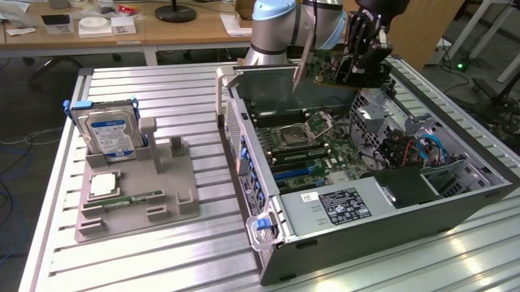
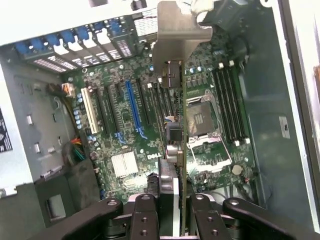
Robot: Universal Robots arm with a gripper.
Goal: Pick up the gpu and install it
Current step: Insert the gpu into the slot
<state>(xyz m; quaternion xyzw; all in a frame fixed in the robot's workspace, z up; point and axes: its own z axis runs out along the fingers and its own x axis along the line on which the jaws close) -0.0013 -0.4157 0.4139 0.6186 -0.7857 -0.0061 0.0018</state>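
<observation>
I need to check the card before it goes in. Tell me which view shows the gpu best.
The exterior view: the gpu hangs in the gripper above the open case, its board face and silver bracket visible. The wrist view has it edge-on, a thin line with the bracket over the motherboard.

Arm [image 1: 272,44]: cylindrical joint housings in silver-grey metal with a smooth, rounded section. Joint cap [image 1: 276,9]: pale blue, domed and glossy, set flush on the housing.

Gripper [image 1: 360,64]: matte black throughout and blocky, built up from several stacked dark parts.

Fingers [image 2: 146,222]: black bar linkages in mirrored pairs, each link flat-faced with rounded ends. The wrist view shows round silvery pivot pins set in a row along each link. Link faces are smooth with a slight sheen along the edges.
</observation>
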